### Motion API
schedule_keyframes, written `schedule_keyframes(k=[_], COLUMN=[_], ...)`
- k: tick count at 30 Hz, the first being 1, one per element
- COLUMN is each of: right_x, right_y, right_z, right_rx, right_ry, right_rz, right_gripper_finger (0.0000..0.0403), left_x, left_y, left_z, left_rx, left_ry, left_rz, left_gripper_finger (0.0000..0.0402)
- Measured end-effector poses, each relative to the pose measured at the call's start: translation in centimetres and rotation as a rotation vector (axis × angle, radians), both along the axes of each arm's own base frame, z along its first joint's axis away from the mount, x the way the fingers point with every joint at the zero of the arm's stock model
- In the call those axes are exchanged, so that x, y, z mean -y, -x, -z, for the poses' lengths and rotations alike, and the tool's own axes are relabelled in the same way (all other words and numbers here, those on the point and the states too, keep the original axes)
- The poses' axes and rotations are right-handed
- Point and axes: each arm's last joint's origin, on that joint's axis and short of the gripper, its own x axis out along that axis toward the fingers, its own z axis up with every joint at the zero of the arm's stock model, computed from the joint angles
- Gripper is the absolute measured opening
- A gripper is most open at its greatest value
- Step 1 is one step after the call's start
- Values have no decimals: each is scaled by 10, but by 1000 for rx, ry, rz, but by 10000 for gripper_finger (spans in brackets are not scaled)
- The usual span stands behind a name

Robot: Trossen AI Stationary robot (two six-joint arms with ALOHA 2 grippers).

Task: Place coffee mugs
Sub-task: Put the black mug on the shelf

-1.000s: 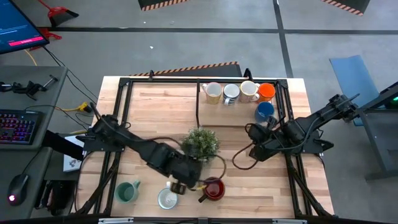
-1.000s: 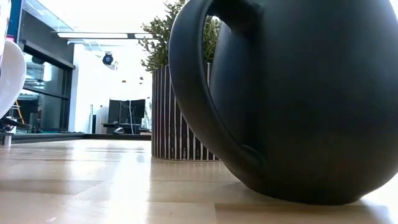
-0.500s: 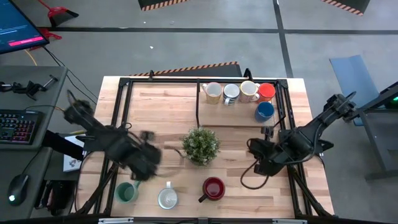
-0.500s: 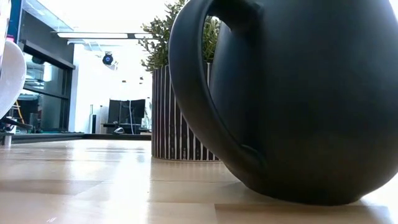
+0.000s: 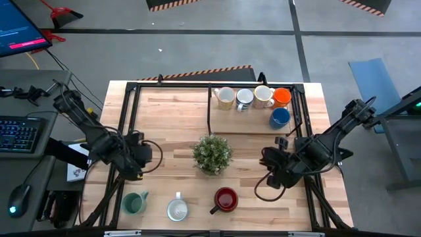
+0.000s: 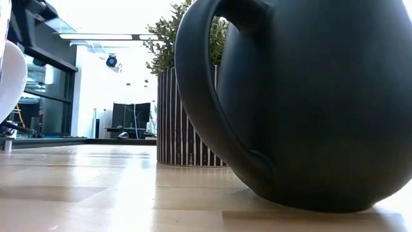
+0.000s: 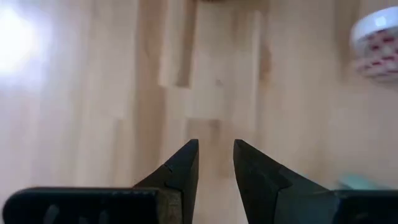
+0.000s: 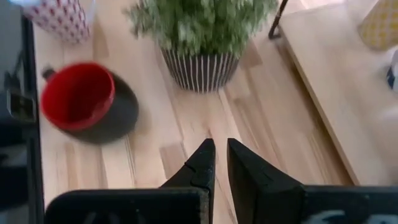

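L gripper (image 5: pixel 146 155) empty, fingers a little apart, nothing between them in left wrist view; hovers over bare surface (image 5: pixel 171 112) at ~9 o'clock of the potted plant (image 5: pixel 212 153). R gripper (image 5: pixel 268 172) clenched, near-shut, holds nothing; sits ~3 o'clock of plant, pointing toward red mug (image 5: pixel 226 199). Mugs: five grouped at 1 o'clock corner of surface — cream mug (image 5: pixel 224 97), pale mug (image 5: pixel 244 99), white mug (image 5: pixel 263 96), orange mug (image 5: pixel 282 97), blue mug (image 5: pixel 279 118) just below. Three left along 6 o'clock edge: green mug (image 5: pixel 135 203), white patterned mug (image 5: pixel 177 209), red mug. Judged: ~5 of 8 placed. Risks: R arm reaching for red mug could brush plant, which stands close at mug's 11 o'clock; shut fingers would shove the mug, not grip it, unless opened first. Both arms, if they converged on the front row, could clash. L arm: elbow folded, forearm running from 9 o'clock edge inward. R arm: stretched in from 3 o'clock edge, wrist high, cable looped beneath.
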Motion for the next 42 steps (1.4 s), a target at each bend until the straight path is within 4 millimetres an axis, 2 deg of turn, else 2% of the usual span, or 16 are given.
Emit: schedule_keyframes(k=[6, 10, 12, 15, 19, 23, 29, 33, 38, 42], right_x=[4, 10, 11, 11, 8, 7, 6, 2, -2, -2], right_y=[-9, -25, -34, -45, -54, -55, -58, -63, -69, -74], right_z=[-1, 8, 14, 24, 31, 33, 31, 28, 24, 23], right_rx=[59, 20, -16, -60, -80, -87, -35, 8, 62, 63], right_ry=[-3, 12, 9, 7, 23, 36, 34, 26, -10, -105], right_rz=[52, 81, 71, 44, 9, -4, 8, -55, -130, -152], right_gripper_finger=[21, 21, 21, 21, 21, 21, 21, 21, 21, 22], left_x=[-3, -8, -14, -26, -42, -49, -54, -60, -66, -66], left_y=[-14, -35, -43, -51, -49, -46, -40, -33, -24, -23], left_z=[16, 16, 18, 24, 46, 61, 63, 61, 60, 59], left_rx=[160, 271, 290, 276, 199, 208, 327, 420, 456, 464], left_ry=[-111, -82, -54, -5, 24, 79, 110, 123, 162, 166], left_rz=[148, 281, 351, 368, 332, 326, 394, 401, 338, 336], left_gripper_finger=[90, 90, 90, 90, 90, 90, 90, 90, 90, 90])
